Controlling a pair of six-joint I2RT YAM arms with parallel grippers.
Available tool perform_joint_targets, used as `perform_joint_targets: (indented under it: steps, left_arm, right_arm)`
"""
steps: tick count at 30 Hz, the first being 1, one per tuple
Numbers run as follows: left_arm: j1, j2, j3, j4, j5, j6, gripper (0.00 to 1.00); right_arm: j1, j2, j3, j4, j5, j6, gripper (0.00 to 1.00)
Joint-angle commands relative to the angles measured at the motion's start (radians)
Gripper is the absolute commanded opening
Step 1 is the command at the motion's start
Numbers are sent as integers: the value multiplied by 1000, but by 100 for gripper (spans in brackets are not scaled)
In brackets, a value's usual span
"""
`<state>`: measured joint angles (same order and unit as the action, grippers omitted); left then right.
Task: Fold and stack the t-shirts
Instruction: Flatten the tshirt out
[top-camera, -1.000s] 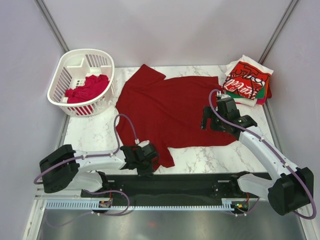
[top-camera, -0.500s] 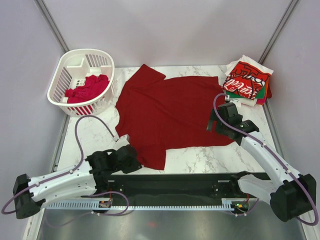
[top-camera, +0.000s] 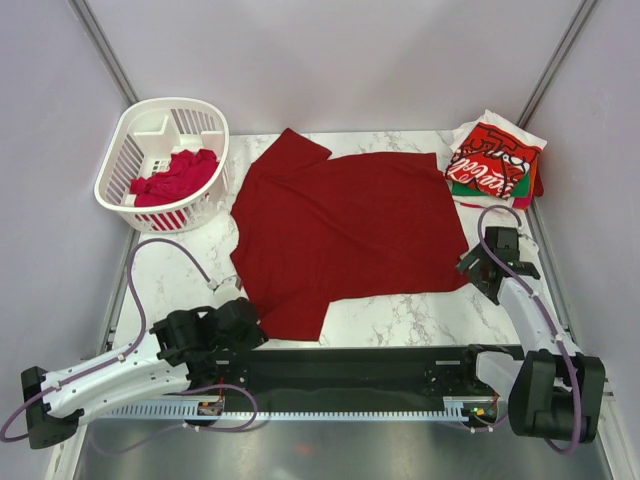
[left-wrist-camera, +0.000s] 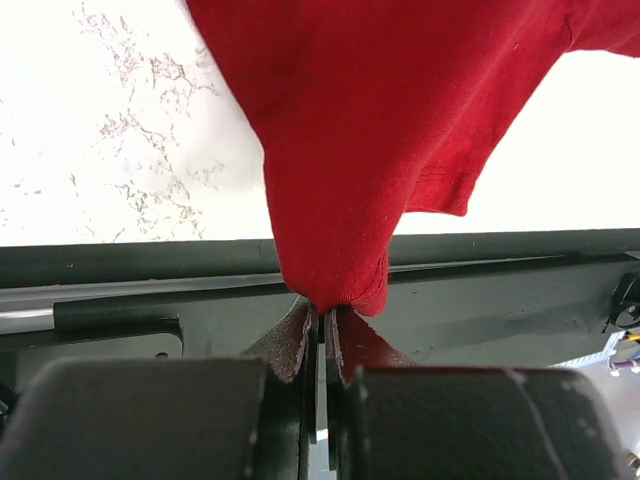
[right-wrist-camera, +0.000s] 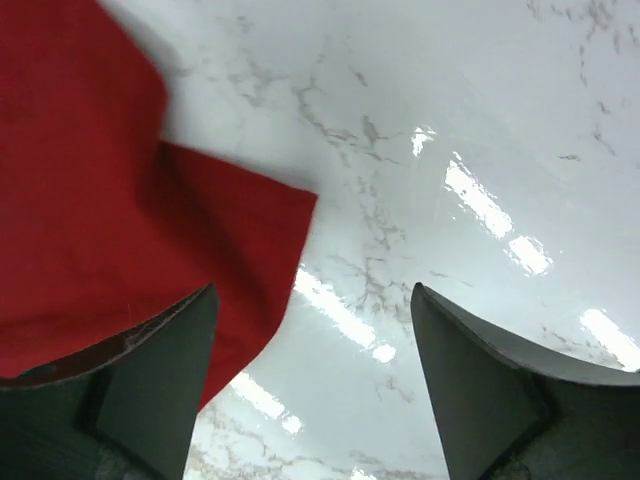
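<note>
A plain dark red t-shirt (top-camera: 345, 235) lies spread flat on the marble table (top-camera: 400, 315). My left gripper (top-camera: 255, 323) is at the near left, shut on a bunched lower corner of that shirt. In the left wrist view, the cloth (left-wrist-camera: 370, 130) runs straight into the gripper (left-wrist-camera: 322, 315). My right gripper (top-camera: 472, 268) stands open just off the shirt's near right corner. In the right wrist view, that corner (right-wrist-camera: 90, 220) lies by the left finger of the gripper (right-wrist-camera: 312, 300), and bare marble shows between the fingers. Folded t-shirts (top-camera: 493, 163) are stacked at the back right, a Coca-Cola one on top.
A white slotted basket (top-camera: 180, 103) stands at the back left with a crumpled red t-shirt (top-camera: 178, 178) inside. Grey walls enclose the table on three sides. The black base rail (top-camera: 340, 375) runs along the near edge.
The left arm has drawn back towards the near left, dragging the shirt's corner with it. The right gripper has moved off the shirt, right and nearer, to its near right corner.
</note>
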<state>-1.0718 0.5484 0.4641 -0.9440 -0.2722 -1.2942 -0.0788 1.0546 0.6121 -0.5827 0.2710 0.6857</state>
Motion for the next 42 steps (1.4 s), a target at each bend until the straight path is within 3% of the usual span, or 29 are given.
perform_joint_targets:
  steps: [1,2,3,20,22,29,33,37,42]
  left_arm:
    - [0,-11,-8,10,-21,1,2]
    - [0,-16,-12,19,-16,4,2]
    - [0,-21,-18,20,-10,6,2]
    - [0,-18,-18,39,-25,26,2]
    - [0,-19,-16,39,-25,26,2]
    - [0,-19,10,36,-25,35,2]
    - [0,-16,51,25,-18,52,2]
    - [1,-10,102,-16,-1,29,2]
    - [1,-16,140,-55,22,16,2]
  right_arm:
    - [-88,10,-82,133,-160,37,84]
    - [-139,10,-104,161,-186,38,74]
    - [-160,15,-123,208,-229,44,72]
    - [-223,179,-160,382,-352,11,48]
    - [-223,144,-173,377,-371,2,33]
    - [-223,-36,-166,262,-402,-20,0]
    - [-223,-168,-91,89,-357,-41,0]
    - [-228,-191,15,-60,-328,-57,0]
    - [-228,-298,21,-207,-349,-8,0]
